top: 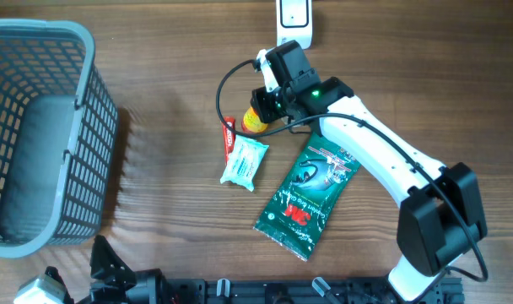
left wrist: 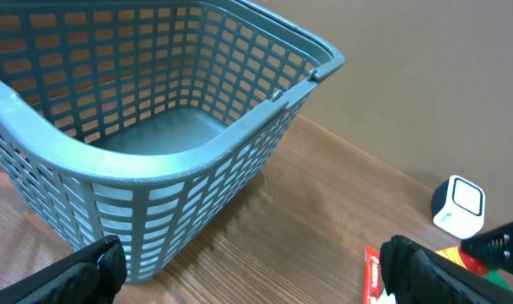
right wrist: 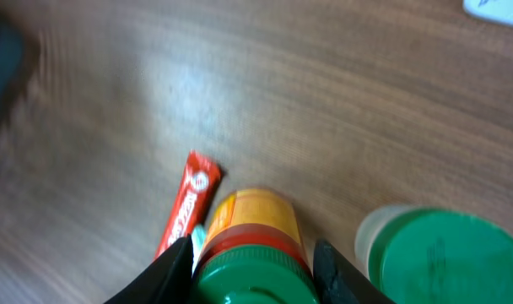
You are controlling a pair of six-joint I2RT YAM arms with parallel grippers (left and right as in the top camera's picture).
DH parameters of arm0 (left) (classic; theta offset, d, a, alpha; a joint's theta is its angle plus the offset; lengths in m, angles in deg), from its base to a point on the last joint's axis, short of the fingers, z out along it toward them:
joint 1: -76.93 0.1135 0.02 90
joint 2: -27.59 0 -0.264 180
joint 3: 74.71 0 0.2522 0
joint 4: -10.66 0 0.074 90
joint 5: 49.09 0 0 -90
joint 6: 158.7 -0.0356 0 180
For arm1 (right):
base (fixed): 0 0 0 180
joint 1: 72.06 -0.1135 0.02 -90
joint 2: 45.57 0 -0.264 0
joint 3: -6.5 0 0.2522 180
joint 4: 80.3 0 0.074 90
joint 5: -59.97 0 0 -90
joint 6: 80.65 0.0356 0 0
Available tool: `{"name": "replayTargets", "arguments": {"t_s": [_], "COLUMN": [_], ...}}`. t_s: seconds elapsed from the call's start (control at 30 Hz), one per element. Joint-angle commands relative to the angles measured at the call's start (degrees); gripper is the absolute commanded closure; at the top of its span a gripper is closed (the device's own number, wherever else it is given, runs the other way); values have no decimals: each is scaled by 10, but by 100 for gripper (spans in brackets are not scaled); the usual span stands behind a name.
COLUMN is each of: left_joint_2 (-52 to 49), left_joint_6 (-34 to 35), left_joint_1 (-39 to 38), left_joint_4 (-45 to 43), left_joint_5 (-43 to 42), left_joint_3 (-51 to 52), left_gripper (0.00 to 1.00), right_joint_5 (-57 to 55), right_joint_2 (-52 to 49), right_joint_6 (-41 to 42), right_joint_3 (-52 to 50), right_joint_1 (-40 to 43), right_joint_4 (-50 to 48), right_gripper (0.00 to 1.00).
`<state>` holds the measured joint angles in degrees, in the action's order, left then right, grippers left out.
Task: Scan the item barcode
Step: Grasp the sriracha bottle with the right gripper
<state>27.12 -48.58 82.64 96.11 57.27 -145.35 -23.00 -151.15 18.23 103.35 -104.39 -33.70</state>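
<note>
Overhead: the right gripper (top: 267,103) sits at the far middle of the wooden table (top: 172,67), on the end of the white right arm that reaches in from the near right corner. Its jaws are partly closed and clamp the orange plastic bottle with a green cap (top: 255,119). The bottle shows as a small orange and red round shape just left of and nearer than the gripper body. Whether it stands or lies cannot be told. The white box-shaped scanner (top: 294,19) stands just beyond the gripper at the far edge. A red wrapped bar (top: 229,133) lies just left of the bottle. A white and teal soft packet (top: 244,162) is nearer, and a dark green foil pouch (top: 307,198) lies to the right of the packet. The grey plastic lattice basket (top: 96,127) fills the left side.

Left wrist: the left gripper (left wrist: 252,257) is spread wide and grips nothing. Its black fingers (left wrist: 83,270) are at the bottom corners, with the basket (left wrist: 155,194) in front of them. The scanner (left wrist: 459,205) and the bar (left wrist: 372,274) are off to the right.

Right wrist: the black fingers (right wrist: 168,274) of the right gripper (right wrist: 252,270) press on either side of the bottle's green cap. The orange body (right wrist: 248,219) points away from the camera. The bar (right wrist: 189,203) lies just left of it, and a pale container with a green lid (right wrist: 442,253) is close on the right.
</note>
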Motion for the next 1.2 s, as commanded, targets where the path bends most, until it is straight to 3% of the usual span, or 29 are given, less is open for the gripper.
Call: {"name": "replayTargets", "arguments": {"t_s": [0.0, 0.3, 0.6, 0.87, 1.03, 1.17], "left_joint_2": [2, 2, 2, 2, 2, 2], "left_joint_6": [3, 3, 3, 3, 3, 3], "left_joint_1": [-2, -2, -2, -2, -2, -2], "left_joint_4": [-2, -2, -2, -2, -2, -2], "left_joint_5": [-5, -5, -5, -5, -5, -5], "left_joint_3": [-1, -1, -1, -1, -1, -1], "left_gripper": [0, 0, 0, 0, 0, 0], "right_joint_5": [5, -32, -31, -22, 68, 100], "right_joint_2": [25, 87, 86, 84, 80, 65], "right_joint_6": [-60, -89, -90, -305, -391, -405], "right_joint_3": [-3, -3, -3, -3, -3, -3], "right_joint_1": [-1, -1, -1, -1, -1, -1], "right_joint_4": [35, 101, 127, 172, 162, 147], "right_gripper": [72, 71, 64, 56, 53, 53]}}
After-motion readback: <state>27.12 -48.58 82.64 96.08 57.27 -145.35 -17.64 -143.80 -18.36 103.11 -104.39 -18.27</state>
